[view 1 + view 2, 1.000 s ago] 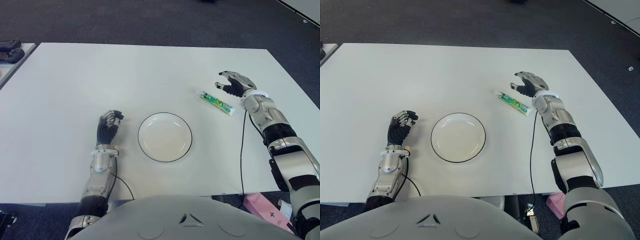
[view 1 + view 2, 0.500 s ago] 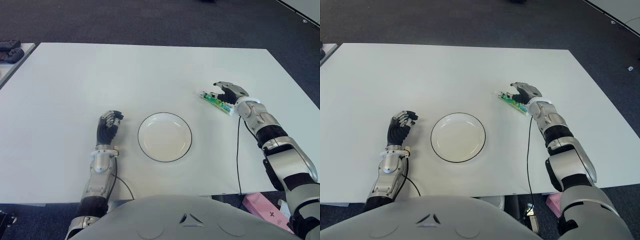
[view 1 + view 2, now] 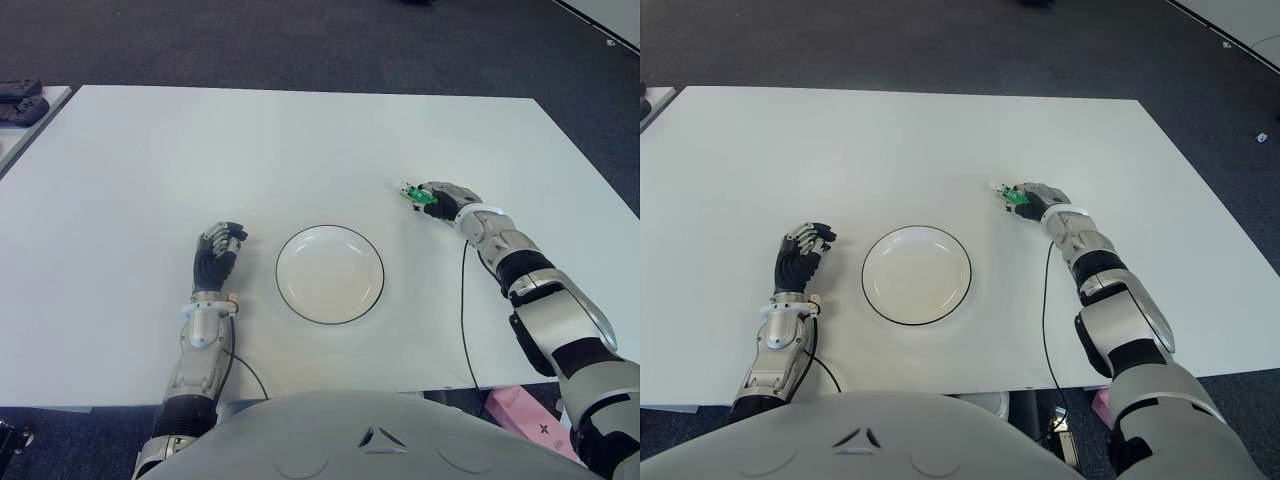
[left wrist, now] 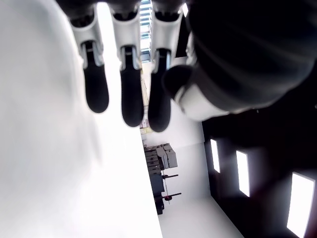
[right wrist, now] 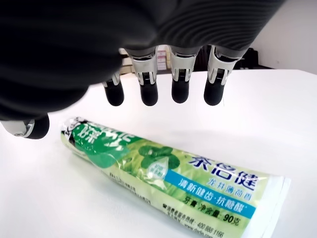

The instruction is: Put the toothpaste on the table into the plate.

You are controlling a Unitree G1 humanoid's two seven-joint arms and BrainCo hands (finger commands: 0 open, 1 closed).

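- Here, my right hand (image 3: pixel 440 197) is over the toothpaste (image 5: pixel 168 171), a green and white tube lying flat on the white desk (image 3: pixel 300 150), to the right of the plate and a little farther from me.
- From my right wrist view, my fingers (image 5: pixel 148 89) hang spread above the tube and my thumb tip sits beside its green end; nothing is gripped, and I see no finger touching it.
- The tube lies directly beneath my palm, its long axis running across the line of my fingers, so I judge they can close around its width.
- The plate (image 3: pixel 330 273), white with a dark rim, sits near the desk's middle, left of my right hand and nearer to me, well apart from the tube.
- My left hand (image 3: pixel 217 257) shows just left of the plate, fingers curled and holding nothing; it is far from the tube, so I judge the right hand should do the grasp.
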